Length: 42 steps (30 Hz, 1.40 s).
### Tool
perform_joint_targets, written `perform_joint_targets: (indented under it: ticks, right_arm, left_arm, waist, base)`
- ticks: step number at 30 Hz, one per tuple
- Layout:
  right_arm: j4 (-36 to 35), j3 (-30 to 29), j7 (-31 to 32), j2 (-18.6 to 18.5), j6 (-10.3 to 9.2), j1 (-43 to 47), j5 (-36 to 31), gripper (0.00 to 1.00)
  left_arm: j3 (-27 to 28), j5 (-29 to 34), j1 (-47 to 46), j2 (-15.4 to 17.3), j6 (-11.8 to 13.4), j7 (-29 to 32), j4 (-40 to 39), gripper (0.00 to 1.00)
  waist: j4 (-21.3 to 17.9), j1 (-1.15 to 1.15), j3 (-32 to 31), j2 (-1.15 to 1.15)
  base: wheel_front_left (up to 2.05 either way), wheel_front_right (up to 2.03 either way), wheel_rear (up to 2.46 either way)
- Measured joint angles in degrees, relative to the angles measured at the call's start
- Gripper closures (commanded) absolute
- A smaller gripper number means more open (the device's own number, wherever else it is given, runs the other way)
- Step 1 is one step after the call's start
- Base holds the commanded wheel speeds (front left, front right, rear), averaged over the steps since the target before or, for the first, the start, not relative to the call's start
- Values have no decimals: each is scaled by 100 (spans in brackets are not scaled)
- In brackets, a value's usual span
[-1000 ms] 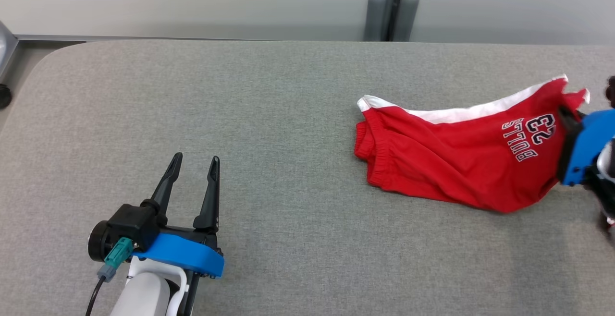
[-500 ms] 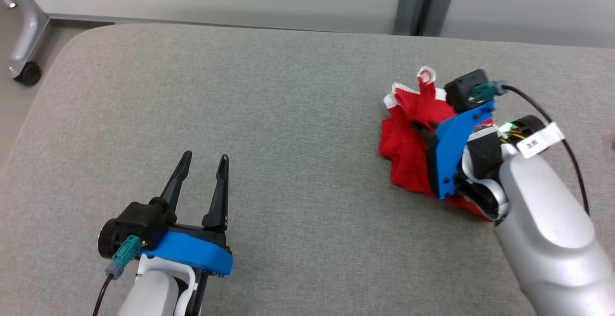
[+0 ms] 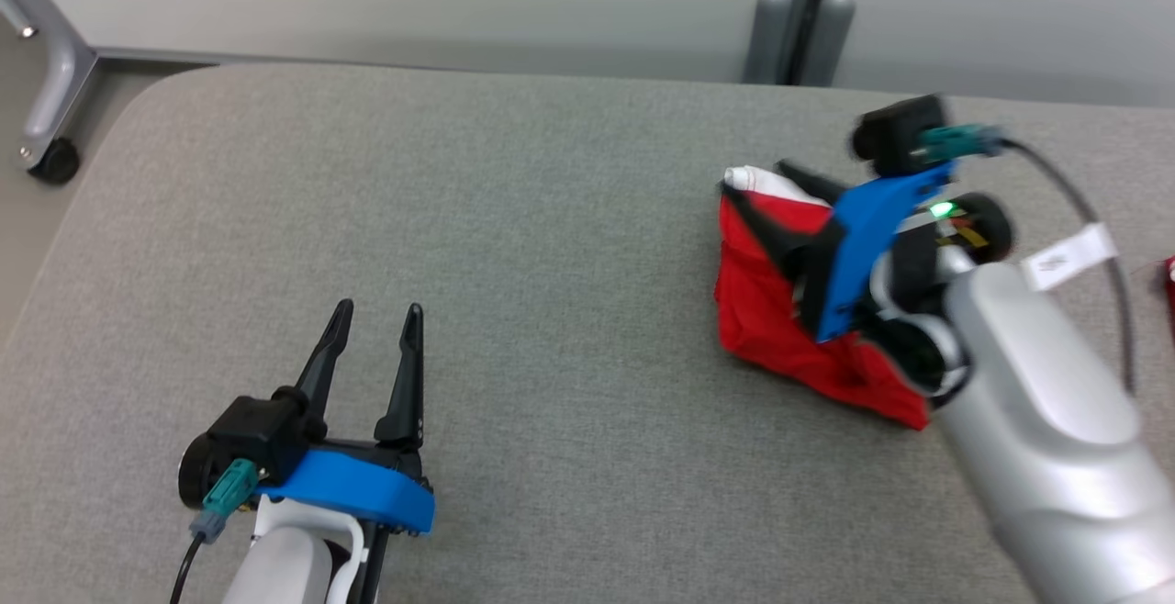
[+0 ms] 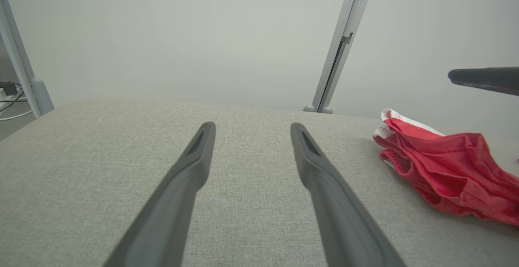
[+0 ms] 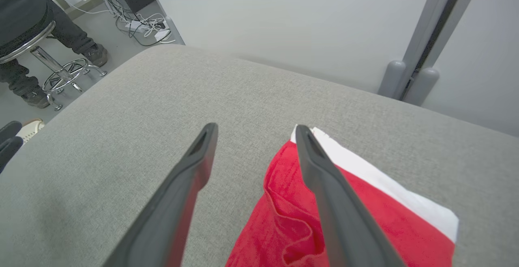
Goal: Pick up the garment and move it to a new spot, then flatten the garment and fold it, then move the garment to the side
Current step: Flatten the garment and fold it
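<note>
Beneath the right tool (image 3: 755, 182), its fingers apart, the red garment (image 3: 762, 319) lies folded over on the table (image 3: 551, 218).

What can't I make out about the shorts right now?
- Head view: the right gripper and its arm cover the right part of the red shorts; the gripper is motion-blurred.
- Left wrist view: the shorts run off the right edge.
- Right wrist view: the bottom edge cuts them off.
- Head view, right edge: a red scrap, too cropped to identify.

Soft red cloth garment (image 3: 755, 315), matt woven table (image 3: 551, 264)
</note>
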Motion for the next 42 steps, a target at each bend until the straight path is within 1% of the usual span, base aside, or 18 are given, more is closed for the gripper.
perform_joint_targets:
  ticks: [4,8,11,15,16,17,18,20,23,25,28,31,34,35,36,37,39,42]
  right_arm:
    - [-292,-346,-372,-498,0,214,70,0]
    - [-283,-786,-608,-868,-1,720,-174,0]
    - [-165,-1027,-760,-927,-1,1064,-344,0]
    - [174,-1127,-1059,-878,-1,1266,-709,0]
    - [275,-1113,-1114,-834,-1,1282,-783,8]
    - [349,-1054,-1182,-781,-1,1283,-870,68]
    - [392,-950,-1241,-709,-1,1276,-947,100]
    - [470,-608,-1344,-546,0,1252,-1060,100]
    - [575,-30,-1352,-296,0,1184,-988,100]
    - [550,487,-1266,-154,-1,1160,-719,100]
    - [198,1391,-984,-34,0,1265,5,100]
    - [-343,2243,-653,-232,0,1387,614,100]
    - [-804,2505,-704,-556,0,1525,1040,100]
    - [-940,2454,-828,-627,0,1552,1124,84]
    - [-1051,2348,-978,-683,0,1583,1173,16]
    - [-1138,2159,-1163,-722,0,1652,1209,0]
    - [-1236,1725,-1515,-779,0,1824,1194,0]
    - [-1343,864,-1969,-782,0,2152,1013,0]
  left_arm:
    - [98,4,132,25,0,0,13,0]
    - [124,20,257,34,0,0,5,0]
    - [110,30,277,37,0,0,-22,0]
    - [47,54,244,62,0,0,-48,0]
    - [25,54,201,66,0,0,-48,0]
    - [0,54,163,70,0,0,-54,0]
    - [-15,54,142,83,0,0,-55,0]
    - [-11,54,126,123,0,0,-47,0]
    - [13,54,114,148,0,0,-34,0]
    - [10,53,110,149,0,0,-12,0]
    - [27,45,115,153,0,0,21,0]
    - [83,45,157,144,0,0,22,0]
    - [145,45,226,119,0,0,20,0]
    - [178,45,249,113,0,0,15,0]
    - [222,46,284,109,0,0,14,0]
    - [279,45,331,104,0,0,15,0]
    - [389,43,427,81,8,0,-9,0]
    - [554,44,589,69,38,0,-32,0]
  waist:
    - [-129,0,-183,0]
    - [-285,0,-351,0]
    - [-376,0,-397,0]
    - [-376,0,-295,0]
    - [-360,0,-265,0]
    - [-339,0,-237,0]
    - [-322,0,-206,0]
    - [-298,0,-150,0]
    - [-282,0,-124,0]
    - [-273,0,-156,0]
    - [-271,0,-244,0]
    - [-298,0,-342,0]
    - [-355,0,-451,0]
    - [-378,0,-491,0]
    - [-401,0,-534,0]
    - [-427,0,-579,0]
    - [-487,0,-676,0]
    - [-609,0,-812,0]
  base:
    - [0,0,0]
    - [0,0,0]
    - [0,0,0]
    - [0,0,0]
    - [0,0,0]
    - [0,0,0]
    - [0,0,0]
    - [0,0,0]
    - [0,0,0]
    - [0,0,0]
    - [0,0,0]
    - [0,0,0]
    - [0,0,0]
    - [0,0,0]
    - [0,0,0]
    - [0,0,0]
    - [0,0,0]
    - [0,0,0]
